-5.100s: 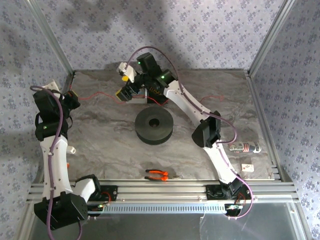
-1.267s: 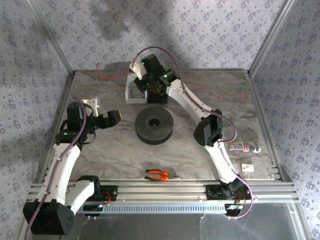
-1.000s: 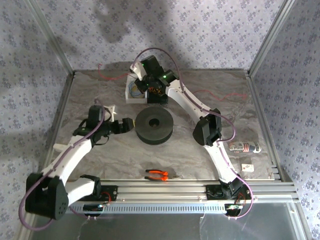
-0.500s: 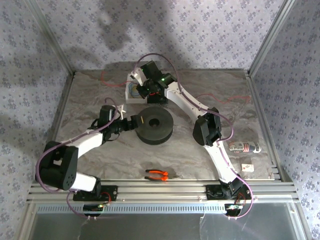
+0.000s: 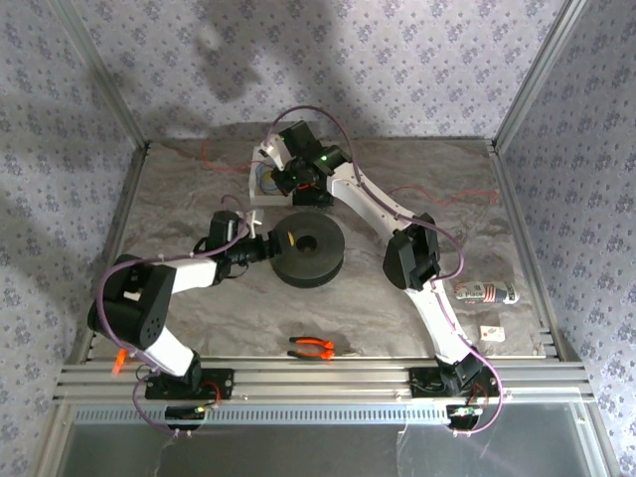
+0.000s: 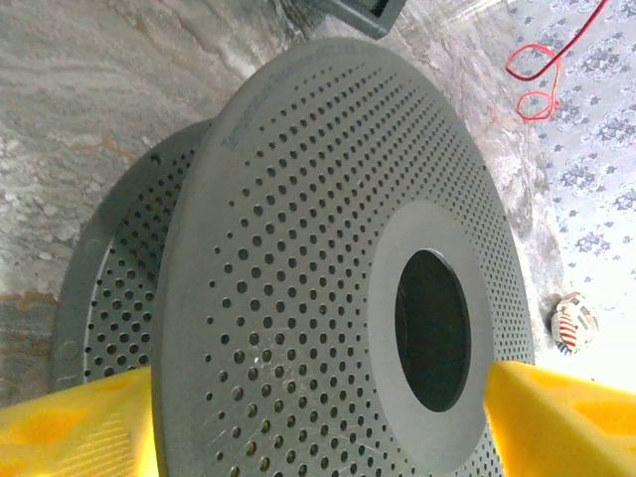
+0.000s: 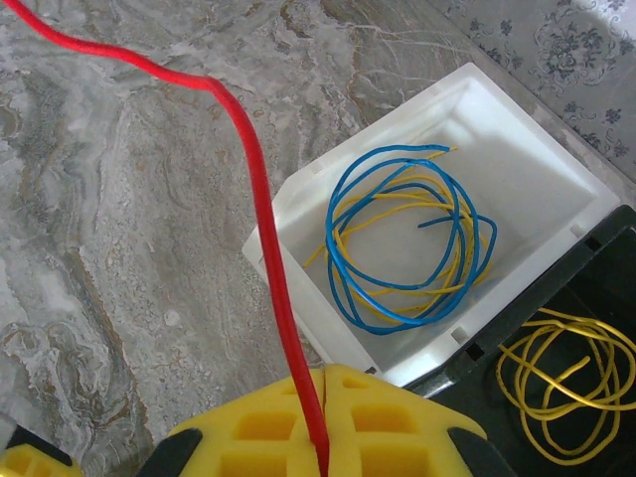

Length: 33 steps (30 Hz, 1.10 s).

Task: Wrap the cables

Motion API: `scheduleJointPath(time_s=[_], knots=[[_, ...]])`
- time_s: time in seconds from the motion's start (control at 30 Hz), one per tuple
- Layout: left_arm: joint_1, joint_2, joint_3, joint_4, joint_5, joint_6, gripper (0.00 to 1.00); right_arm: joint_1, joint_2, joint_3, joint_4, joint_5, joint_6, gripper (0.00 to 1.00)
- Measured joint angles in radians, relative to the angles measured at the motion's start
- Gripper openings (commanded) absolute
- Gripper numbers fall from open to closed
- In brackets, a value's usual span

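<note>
A black perforated spool point(image 5: 308, 248) lies flat in the middle of the table. My left gripper point(image 5: 264, 245) is at its left rim, open; in the left wrist view the yellow fingers point(image 6: 70, 427) straddle the upper flange point(image 6: 328, 298), and I cannot tell whether they touch it. The thin red cable point(image 5: 211, 151) runs along the back left of the table and trails again at the right point(image 5: 447, 196). My right gripper point(image 5: 288, 179) hovers by the white tray, shut on the red cable point(image 7: 260, 199), which leaves the closed pads point(image 7: 288, 427) toward the upper left.
The white tray point(image 7: 532, 149) holds blue and yellow wire loops; a black tray point(image 7: 616, 288) beside it holds a yellow loop. Orange-handled pliers point(image 5: 311, 346) lie near the front rail. A small cylinder point(image 5: 487, 292) and a white tag point(image 5: 491, 332) sit at the right.
The left arm has stretched right until its gripper reached the spool's left rim, and its jaws have opened wide. The right gripper has closed on the red cable by the white tray.
</note>
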Motion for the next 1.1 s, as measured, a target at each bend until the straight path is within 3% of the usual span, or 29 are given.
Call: scheduleJointPath(time_s=[0.13,0.33,0.57,0.67,0.83,1.1], knots=[[0.0,0.023,0.0,0.015,0.003,-0.013,0.61,0.0,0.0,-0.002,0.0,0.0,0.0,0.0],[0.0,0.033,0.002,0.019,0.012,-0.025,0.27,0.0,0.0,-0.008,0.0,0.0,0.0,0.0],[-0.009,-0.035,0.064,-0.038,0.064,-0.032,0.01,0.0,0.0,-0.01,0.0,0.0,0.0,0.0],[-0.019,-0.111,0.121,-0.138,0.047,0.011,0.0,0.0,0.0,-0.016,0.0,0.0,0.0,0.0],[-0.019,-0.208,0.23,-0.427,-0.111,0.141,0.0,0.0,-0.002,-0.034,0.017,0.0,0.0,0.0],[-0.101,-0.291,0.4,-0.821,-0.455,0.311,0.0,-0.001,-0.014,-0.047,0.036,-0.004,0.001,0.0]])
